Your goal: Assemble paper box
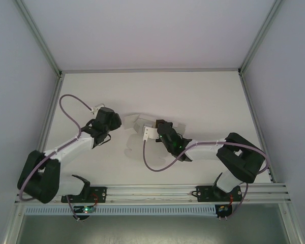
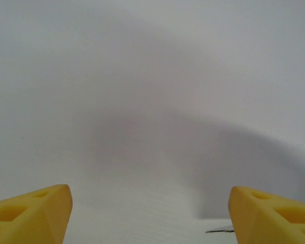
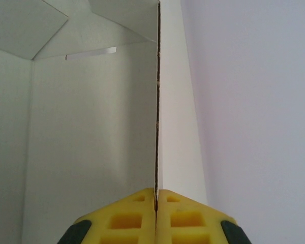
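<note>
Wall of paper box [image 3: 91, 127] pinched edge-on in right gripper [image 3: 156, 195], extending straight ahead; left gripper [image 2: 150, 201] spread wide.

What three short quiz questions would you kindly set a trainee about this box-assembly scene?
1. True or false: the right gripper is shut on a thin wall edge of the white paperboard box.
2. The left gripper is: A, open with nothing between its fingers; B, shut on the box; C, shut on a purple cable.
3. In the top view, on which side of the box is the left gripper?
Key: 1 true; 2 A; 3 to its left.
</note>
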`<state>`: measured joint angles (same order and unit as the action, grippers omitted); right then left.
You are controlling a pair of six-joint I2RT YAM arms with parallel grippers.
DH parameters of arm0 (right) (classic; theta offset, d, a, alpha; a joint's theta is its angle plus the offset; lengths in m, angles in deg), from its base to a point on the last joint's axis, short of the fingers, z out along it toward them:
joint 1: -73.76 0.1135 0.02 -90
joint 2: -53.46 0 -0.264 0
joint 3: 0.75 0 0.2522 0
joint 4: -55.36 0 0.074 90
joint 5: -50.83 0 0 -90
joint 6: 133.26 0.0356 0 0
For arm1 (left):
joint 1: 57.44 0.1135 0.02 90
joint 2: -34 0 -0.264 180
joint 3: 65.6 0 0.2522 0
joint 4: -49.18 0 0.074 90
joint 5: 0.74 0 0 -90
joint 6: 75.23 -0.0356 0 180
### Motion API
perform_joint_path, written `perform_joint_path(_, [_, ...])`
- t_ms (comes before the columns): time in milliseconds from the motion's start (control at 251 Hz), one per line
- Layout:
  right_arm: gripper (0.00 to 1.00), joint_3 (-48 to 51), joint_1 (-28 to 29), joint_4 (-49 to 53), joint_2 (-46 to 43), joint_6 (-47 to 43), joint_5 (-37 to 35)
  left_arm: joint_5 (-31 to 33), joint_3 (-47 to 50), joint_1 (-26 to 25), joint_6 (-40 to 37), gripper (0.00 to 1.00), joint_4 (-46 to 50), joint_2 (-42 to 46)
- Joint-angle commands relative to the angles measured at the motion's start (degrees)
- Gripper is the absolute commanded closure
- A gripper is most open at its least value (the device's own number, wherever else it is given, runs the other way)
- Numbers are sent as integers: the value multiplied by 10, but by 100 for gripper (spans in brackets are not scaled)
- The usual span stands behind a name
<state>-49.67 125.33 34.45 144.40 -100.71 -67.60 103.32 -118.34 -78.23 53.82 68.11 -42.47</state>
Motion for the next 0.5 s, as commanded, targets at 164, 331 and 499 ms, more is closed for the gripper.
perform_joint_path(164, [100, 26, 8, 39, 14, -22, 13, -82, -40, 16, -38, 20, -83, -89])
perform_joint_path(331, [100, 24, 8, 42, 14, -17, 8, -215, 0, 15, -98, 37, -196, -91])
perform_joint_path(499, [100, 21, 8, 47, 11, -10, 12, -347, 39, -8, -161, 45, -289, -91])
